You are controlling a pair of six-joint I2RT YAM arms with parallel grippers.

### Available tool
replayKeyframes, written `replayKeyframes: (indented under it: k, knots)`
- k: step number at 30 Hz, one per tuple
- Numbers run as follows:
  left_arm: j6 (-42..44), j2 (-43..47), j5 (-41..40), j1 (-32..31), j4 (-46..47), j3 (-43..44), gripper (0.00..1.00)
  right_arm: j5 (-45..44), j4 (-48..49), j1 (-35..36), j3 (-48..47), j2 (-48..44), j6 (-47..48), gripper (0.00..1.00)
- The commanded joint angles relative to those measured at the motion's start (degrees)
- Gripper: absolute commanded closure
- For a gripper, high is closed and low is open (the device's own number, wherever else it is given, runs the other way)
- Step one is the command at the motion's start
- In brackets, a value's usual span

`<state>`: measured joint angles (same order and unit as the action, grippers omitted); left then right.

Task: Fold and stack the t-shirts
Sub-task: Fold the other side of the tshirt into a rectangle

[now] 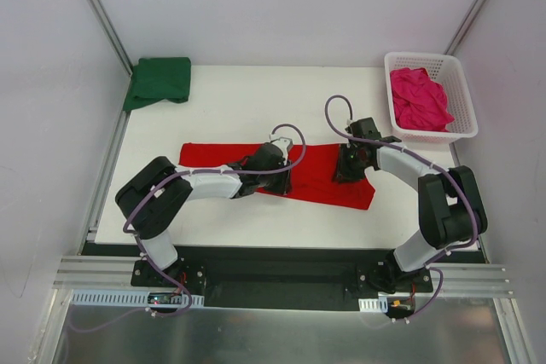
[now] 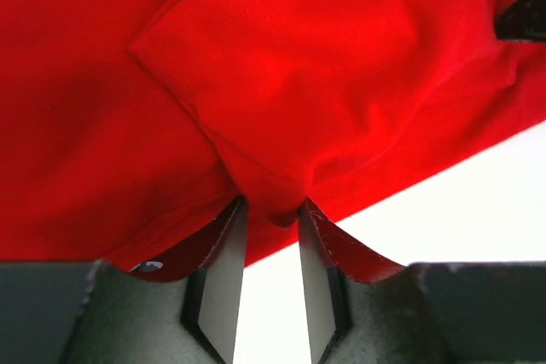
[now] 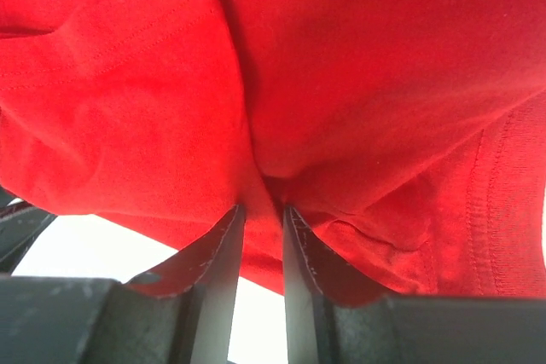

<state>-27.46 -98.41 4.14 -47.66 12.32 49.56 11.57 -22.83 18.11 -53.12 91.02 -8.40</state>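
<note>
Red t-shirt is spread across the middle of the table. One fold is between the part-open fingers of the left gripper, another between the closing fingers of the right gripper. Green t-shirt is placed at the far left corner; pink t-shirt is contained in the basket.

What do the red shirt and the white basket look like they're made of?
Red shirt: soft matte knit cloth, probably cotton; it bunches into folds and shows stitched hems. White basket: apparently rigid moulded plastic, smooth finish, judging by its even lattice walls.
</note>
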Motion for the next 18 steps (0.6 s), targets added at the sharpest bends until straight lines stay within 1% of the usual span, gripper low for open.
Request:
replayKeyframes:
  k: [1, 8, 11, 12, 15, 16, 18]
  knots:
    - [0.1, -2.0, -1.9, -0.4, 2.7, 2.2, 0.72, 0.9, 0.4, 0.4, -0.8, 0.6, -0.6, 0.73]
    - [-0.5, -3.6, -1.4, -0.4, 3.5, 3.6, 0.74, 0.8, 0.2, 0.4, -1.0, 1.0, -0.3, 0.74]
    - [-0.4, -3.9, -1.8, -0.5, 3.6, 4.1, 0.75, 0.7, 0.1, 0.4, -1.2, 1.2, -0.3, 0.74]
    - [-0.3, -3.9, -1.9, -0.3, 3.5, 4.1, 0.77, 0.8, 0.0, 0.4, -1.2, 1.3, -0.3, 0.74]
    - [-0.2, -4.1, -1.9, -0.3, 3.2, 4.1, 0.82, 0.8, -0.2, 0.4, -1.4, 1.6, -0.2, 0.8]
    - [-0.1, -4.1, -1.9, -0.3, 3.2, 4.1, 0.82, 0.6, -0.2, 0.5, -1.5, 1.5, -0.2, 0.84]
    - [-0.1, -4.0, -2.0, -0.3, 3.0, 3.8, 0.85, 0.4, -0.4, 0.4, -1.5, 1.5, 0.0, 0.87]
